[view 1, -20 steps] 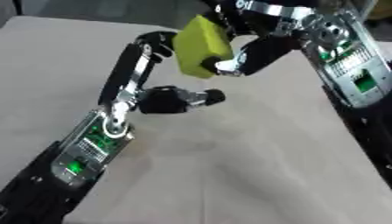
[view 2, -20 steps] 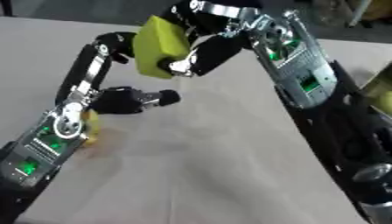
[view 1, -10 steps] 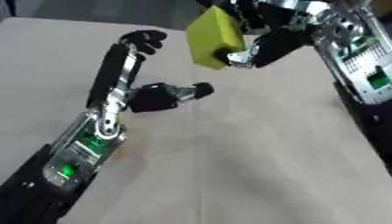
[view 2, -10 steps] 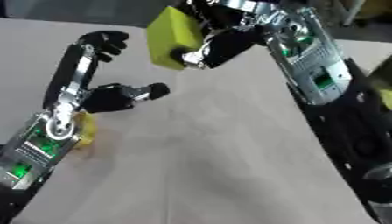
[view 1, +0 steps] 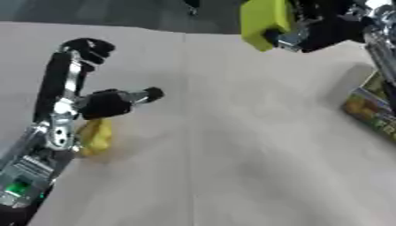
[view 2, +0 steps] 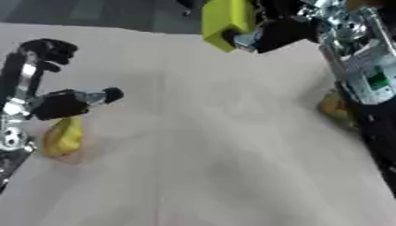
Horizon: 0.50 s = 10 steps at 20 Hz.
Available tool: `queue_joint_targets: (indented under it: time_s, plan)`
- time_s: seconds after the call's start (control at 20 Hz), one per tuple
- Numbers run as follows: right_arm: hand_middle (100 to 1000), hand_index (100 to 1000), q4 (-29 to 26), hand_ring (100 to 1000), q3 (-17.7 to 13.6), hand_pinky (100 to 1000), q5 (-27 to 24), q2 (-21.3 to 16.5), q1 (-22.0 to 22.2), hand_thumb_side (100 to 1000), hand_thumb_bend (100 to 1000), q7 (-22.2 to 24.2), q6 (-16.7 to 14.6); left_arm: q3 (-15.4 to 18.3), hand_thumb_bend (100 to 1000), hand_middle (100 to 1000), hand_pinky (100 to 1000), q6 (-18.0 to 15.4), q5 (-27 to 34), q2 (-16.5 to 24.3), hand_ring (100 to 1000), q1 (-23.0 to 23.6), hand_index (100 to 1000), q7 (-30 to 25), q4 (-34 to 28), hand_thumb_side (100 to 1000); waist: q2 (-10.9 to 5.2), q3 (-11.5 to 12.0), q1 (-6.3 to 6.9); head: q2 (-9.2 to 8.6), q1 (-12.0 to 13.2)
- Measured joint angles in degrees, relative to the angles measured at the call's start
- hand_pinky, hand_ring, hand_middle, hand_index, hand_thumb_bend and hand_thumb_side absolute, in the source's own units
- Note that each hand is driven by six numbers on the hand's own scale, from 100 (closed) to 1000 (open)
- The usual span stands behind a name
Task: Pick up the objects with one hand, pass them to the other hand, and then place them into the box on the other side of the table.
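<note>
The right hand [view 1: 313, 33] grips a yellow-green block [view 1: 265, 20] high above the table [view 1: 232, 132], left of the box [view 1: 371, 110]. The left hand [view 1: 104, 103] hangs empty, fingers relaxed, above a yellow lump [view 1: 94, 137]. The handover looks done; next the block must swing right and drop into the box.

Both head eyes look down, sharing the table [view 1: 232, 154].

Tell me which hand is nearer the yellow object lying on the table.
Left. The left hand hangs just above the yellow object at the table's left side. The right hand is far off at the upper right, fingers curled on a yellow-green block.
</note>
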Motion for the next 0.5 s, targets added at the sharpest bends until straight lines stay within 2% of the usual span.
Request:
queue_joint_targets:
  time_s: [0.25,0.5]
  plan:
    - [444,577,1.9,803,-5.5,737,-0.5,-4.1,5.1,107,115,-5.8,0.2,3.0,874,570,654,-0.5,2.6,2.6,625,1.8,701,2.9,-1.7,413,0.0,0.0,0.14,0.0,-2.4]
    - [446,578,5.5,804,-9.5,735,-0.6,-5.8,8.3,109,123,-10.2,-0.4,5.2,881,572,656,-2.0,4.2,4.4,627,3.5,703,5.5,-2.0,415,0.01,-0.1,0.65,-0.08,-4.6]
